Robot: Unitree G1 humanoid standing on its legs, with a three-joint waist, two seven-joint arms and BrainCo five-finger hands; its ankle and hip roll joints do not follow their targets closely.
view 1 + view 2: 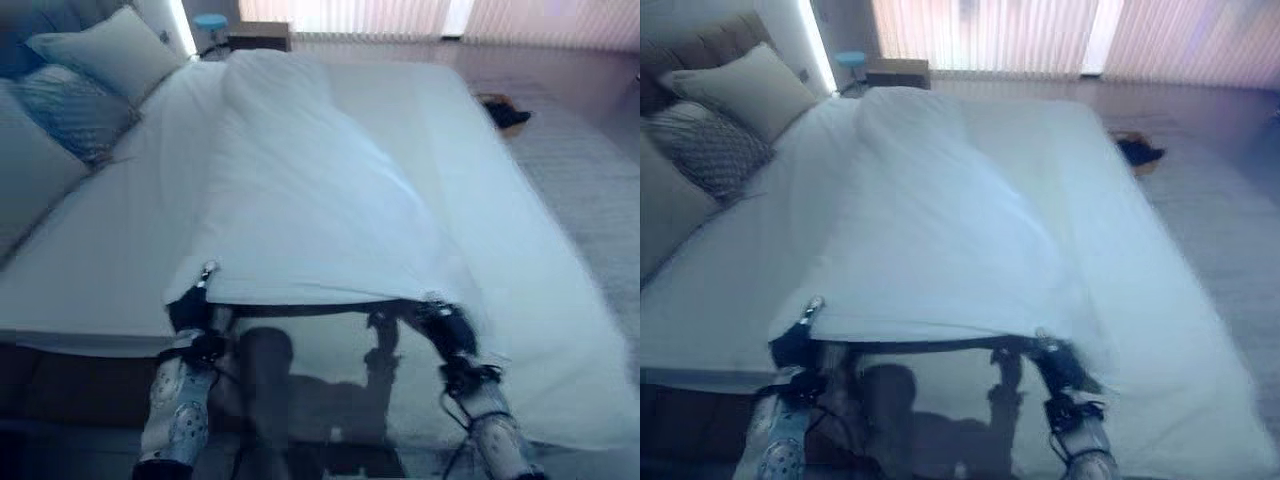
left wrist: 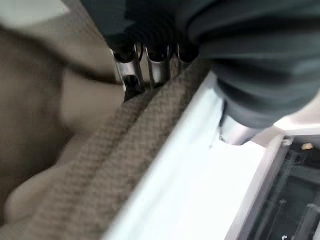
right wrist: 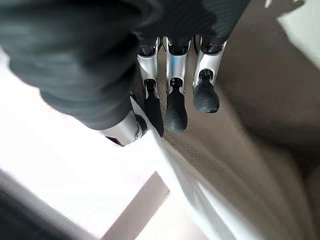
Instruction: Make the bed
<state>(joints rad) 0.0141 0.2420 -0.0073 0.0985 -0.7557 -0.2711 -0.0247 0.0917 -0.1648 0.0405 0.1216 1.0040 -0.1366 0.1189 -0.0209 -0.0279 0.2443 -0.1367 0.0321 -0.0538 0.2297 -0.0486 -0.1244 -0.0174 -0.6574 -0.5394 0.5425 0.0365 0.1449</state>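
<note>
Your left hand and right hand each pinch the near edge of the white duvet, lifted above the bed and bunched mid-mattress; next, judge a steady, level spread.

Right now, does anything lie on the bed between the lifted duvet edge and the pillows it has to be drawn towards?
Nothing visible: the duvet lies bunched down the bed's middle, with bare sheet up to the pillows.

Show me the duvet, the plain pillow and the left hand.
duvet (image 1: 300,200), left eye view, middle of its top.
plain pillow (image 1: 110,55), left eye view, its face.
left hand (image 1: 190,312), left eye view, its dark cover.
</note>
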